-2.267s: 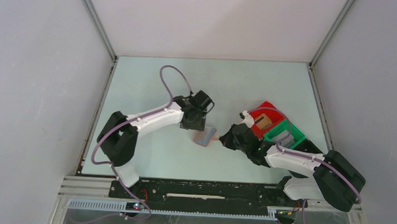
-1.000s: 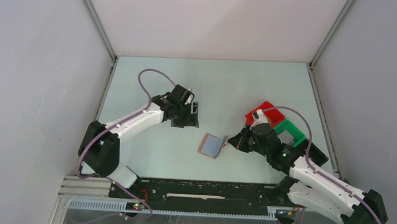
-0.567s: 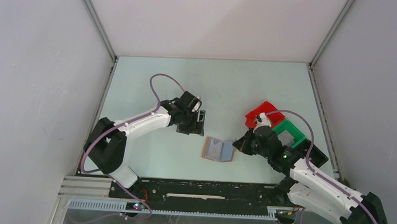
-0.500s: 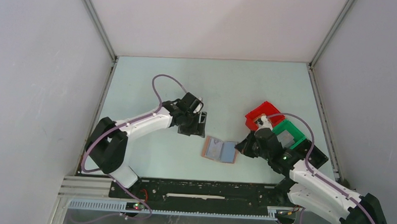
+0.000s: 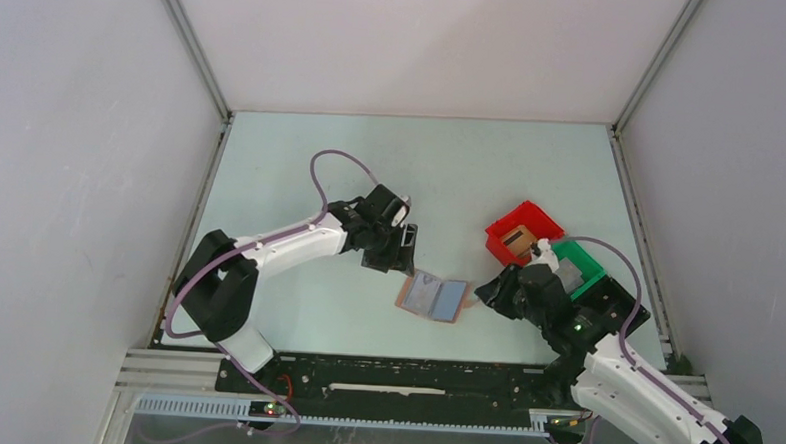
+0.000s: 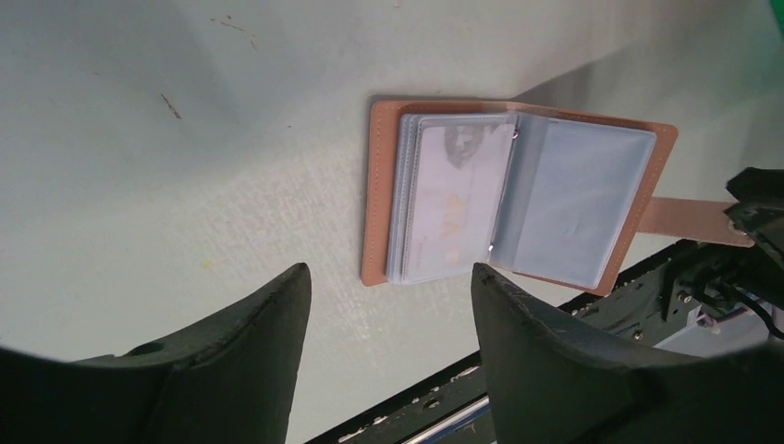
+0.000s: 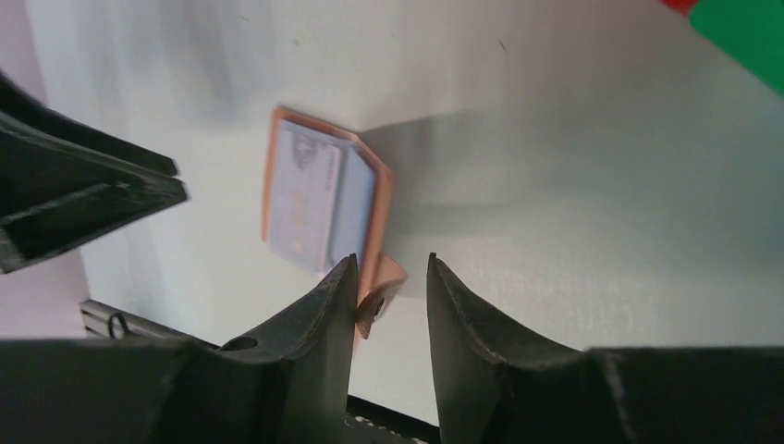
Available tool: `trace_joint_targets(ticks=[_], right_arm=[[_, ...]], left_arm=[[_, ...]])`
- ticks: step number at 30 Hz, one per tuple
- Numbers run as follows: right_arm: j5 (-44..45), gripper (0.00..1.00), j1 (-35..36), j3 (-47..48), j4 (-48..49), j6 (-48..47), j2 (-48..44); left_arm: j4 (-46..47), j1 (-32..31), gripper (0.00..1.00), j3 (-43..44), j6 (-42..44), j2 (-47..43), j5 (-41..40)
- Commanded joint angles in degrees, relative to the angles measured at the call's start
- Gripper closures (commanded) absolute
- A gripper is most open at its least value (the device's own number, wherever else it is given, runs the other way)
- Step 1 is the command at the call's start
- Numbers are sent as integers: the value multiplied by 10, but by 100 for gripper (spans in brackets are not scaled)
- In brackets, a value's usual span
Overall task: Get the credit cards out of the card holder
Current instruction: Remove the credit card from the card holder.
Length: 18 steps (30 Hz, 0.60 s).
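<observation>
Card holder (image 5: 433, 298) lying open mid-frame; left gripper (image 5: 404, 252) hovering off its upper-left edge, jaws apart; right gripper (image 7: 390, 265) straddling side tab (image 7: 381, 292), jaws apart.

Bright, even, diffuse light fills the overhead view; shadows on the pale table (image 5: 472, 165) are faint and soft-edged. From the left wrist, the card holder (image 6: 518, 199) is crisp, its clear sleeves carrying a mild sheen, while the fingers (image 6: 231, 370) of the left gripper (image 6: 388, 273) loom dark and unfocused. The right wrist's picture is softer, a grey shadow lying right of the holder.
</observation>
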Motion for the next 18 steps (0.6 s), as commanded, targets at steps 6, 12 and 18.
trace_joint_targets(ticks=[6, 12, 18], right_arm=[[40, 64, 45, 64, 77, 1, 5], [-24, 67, 52, 82, 136, -6, 124], [-86, 68, 46, 79, 149, -14, 219]], left_arm=[[44, -30, 36, 36, -20, -2, 13], [79, -33, 40, 34, -43, 54, 56], [73, -32, 41, 24, -52, 106, 54]])
